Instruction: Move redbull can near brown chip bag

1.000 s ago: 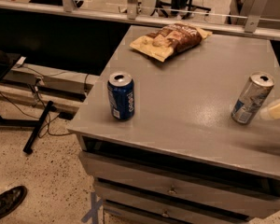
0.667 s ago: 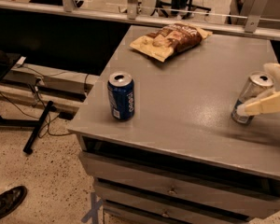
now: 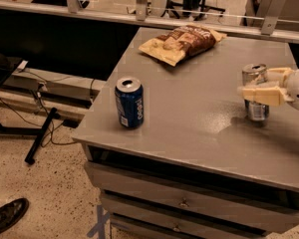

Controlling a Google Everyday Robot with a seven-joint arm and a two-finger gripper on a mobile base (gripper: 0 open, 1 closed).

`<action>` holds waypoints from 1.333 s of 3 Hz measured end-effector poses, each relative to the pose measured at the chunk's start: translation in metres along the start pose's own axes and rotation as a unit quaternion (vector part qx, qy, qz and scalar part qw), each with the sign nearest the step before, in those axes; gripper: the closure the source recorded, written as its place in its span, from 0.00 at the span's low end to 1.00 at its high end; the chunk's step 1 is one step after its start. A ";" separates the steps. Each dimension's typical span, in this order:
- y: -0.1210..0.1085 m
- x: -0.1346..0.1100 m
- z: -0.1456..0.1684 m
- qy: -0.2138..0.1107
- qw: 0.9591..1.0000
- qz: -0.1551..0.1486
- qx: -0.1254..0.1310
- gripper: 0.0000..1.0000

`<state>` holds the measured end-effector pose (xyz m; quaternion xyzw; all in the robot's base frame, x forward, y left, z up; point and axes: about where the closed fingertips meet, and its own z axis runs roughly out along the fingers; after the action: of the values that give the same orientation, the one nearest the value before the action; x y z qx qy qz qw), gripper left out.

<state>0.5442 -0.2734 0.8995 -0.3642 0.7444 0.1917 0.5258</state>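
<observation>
The redbull can [image 3: 257, 110], slim and silver with a silver top, stands upright on the grey table [image 3: 199, 113] near its right edge. My gripper [image 3: 254, 82] comes in from the right at the can's upper half. It is open, with one pale finger [image 3: 261, 94] across the can's front and the other behind it. The can still rests on the table. The brown chip bag [image 3: 182, 42] lies flat at the table's far side, reddish-brown with a pale yellow end, well away from the can.
A wider dark-blue Pepsi can [image 3: 129, 102] stands near the table's front left edge. The table has drawers below its front. A railing runs behind it. Cables and a metal stand lie on the floor at left, and a dark shoe [image 3: 7, 215] is at bottom left.
My gripper has come in from the right edge and moved left until its jaws stand on either side of the redbull can. The redbull can has shifted a little back and to the left; the Pepsi can and the bag have not moved.
</observation>
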 end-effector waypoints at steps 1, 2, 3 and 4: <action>-0.010 -0.015 -0.006 -0.015 1.000 -0.013 0.014 0.80; -0.028 -0.039 -0.012 -0.037 0.998 -0.038 0.035 1.00; -0.028 -0.039 -0.012 -0.037 0.998 -0.038 0.035 1.00; -0.031 -0.052 -0.003 -0.084 0.995 -0.030 0.053 1.00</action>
<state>0.5751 -0.2785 0.9512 -0.3403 0.6959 0.1660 0.6103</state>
